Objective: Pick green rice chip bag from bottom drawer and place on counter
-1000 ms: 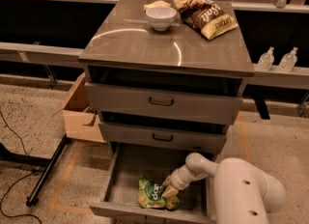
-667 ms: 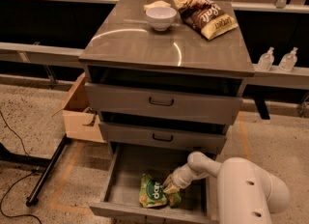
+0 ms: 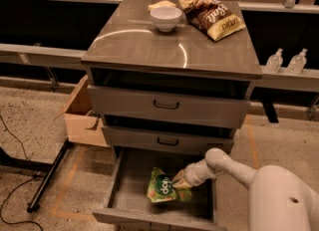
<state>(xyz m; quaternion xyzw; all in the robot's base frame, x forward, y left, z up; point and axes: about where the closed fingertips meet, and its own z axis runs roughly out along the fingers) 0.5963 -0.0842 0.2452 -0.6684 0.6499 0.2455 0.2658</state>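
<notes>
The bottom drawer (image 3: 129, 202) is pulled open below the two shut grey drawers. The green rice chip bag (image 3: 161, 187) is inside it, tilted, its right edge raised. My gripper (image 3: 177, 180) reaches down into the drawer from the right and is shut on the bag's upper right edge. The counter (image 3: 144, 43) is the glossy grey-brown cabinet top above.
On the counter stand a white bowl (image 3: 166, 18) and a larger brown and yellow chip bag (image 3: 213, 16) at the back. A cardboard box (image 3: 82, 113) sits left of the cabinet. Two clear bottles (image 3: 285, 60) stand on a ledge at the right.
The gripper has lifted slightly, and the bag has tilted up with it, its right edge off the drawer floor.
</notes>
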